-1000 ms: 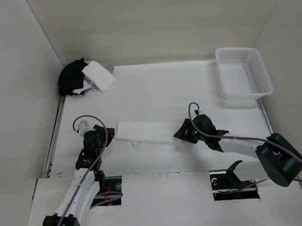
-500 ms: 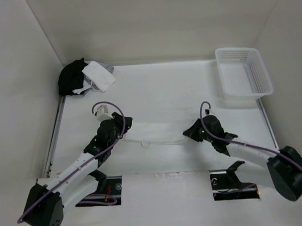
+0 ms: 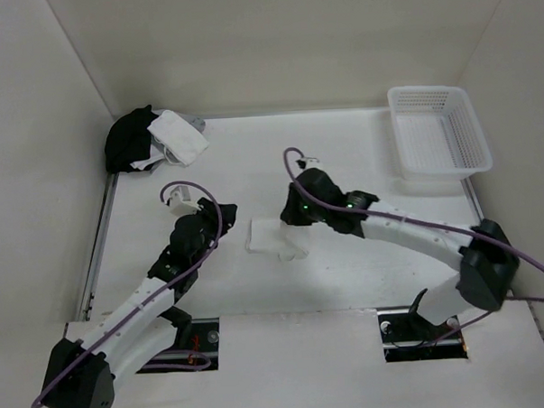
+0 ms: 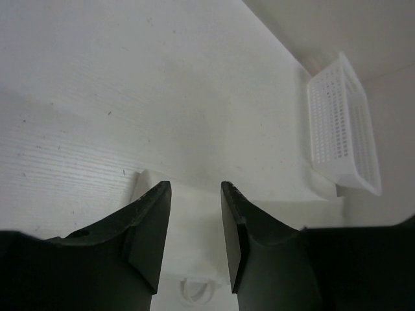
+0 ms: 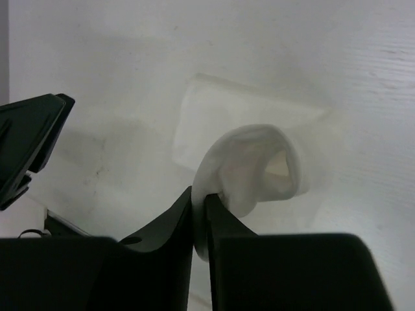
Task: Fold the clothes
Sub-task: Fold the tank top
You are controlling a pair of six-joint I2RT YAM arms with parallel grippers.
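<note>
- So far, the white top (image 3: 272, 237) is down to a short, narrow bundle, lying on the desk (image 3: 252, 169) near the middle, between my two hands.
- My right hand (image 5: 200, 208) is pinched tight on a fold of the top. The cloth loops up from its fingers and drapes back over the part that lies flat.
- My left hand (image 4: 194, 194) hangs just over the left edge of the top, fingers partly spread and holding nothing.
- By my judgement the lengthwise folds are done and this crosswise fold is midway. The carried end has yet to be laid flat and let go, and the bundle may need squaring up.
- A second ago the top lay as a long strip stretching left to right. My right hand stood at its right end, and my left hand was drawn back beyond its left end.
- Since then my right hand has swept that end across to the left, so the strip is much shorter. My left hand has moved up to the left edge.
</note>
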